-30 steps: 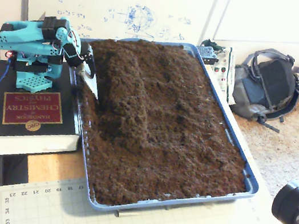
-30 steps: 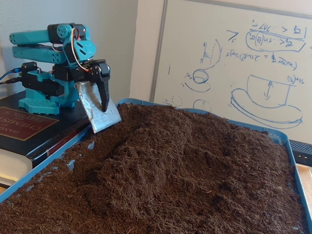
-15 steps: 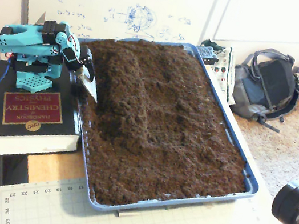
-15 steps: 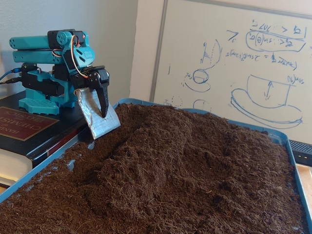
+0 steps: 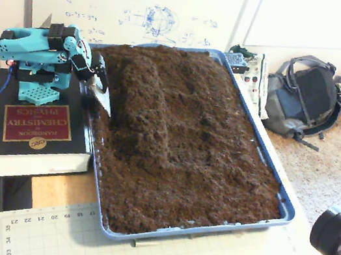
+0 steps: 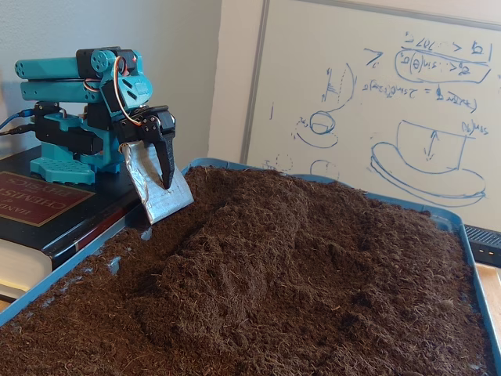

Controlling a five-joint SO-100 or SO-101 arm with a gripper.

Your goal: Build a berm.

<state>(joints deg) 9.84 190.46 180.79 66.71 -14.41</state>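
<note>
Your gripper: hanging down from the front end of its folded-back teal arm, black finger lying against a silver scoop blade, no gap visible between them. Below and right of it: blue tray of dark soil, with a berm rising rightward. Under the arm's base: a book. Behind: a whiteboard.

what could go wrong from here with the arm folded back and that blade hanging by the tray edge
The tool carries a silver blade hanging right over the blue tray's near rim; lowering it straight down could catch the rim rather than soil. The berm runs close to that side, so a careless sweep might flatten its slope. The arm's base sits on a book, which may shift under a hard push.
</note>
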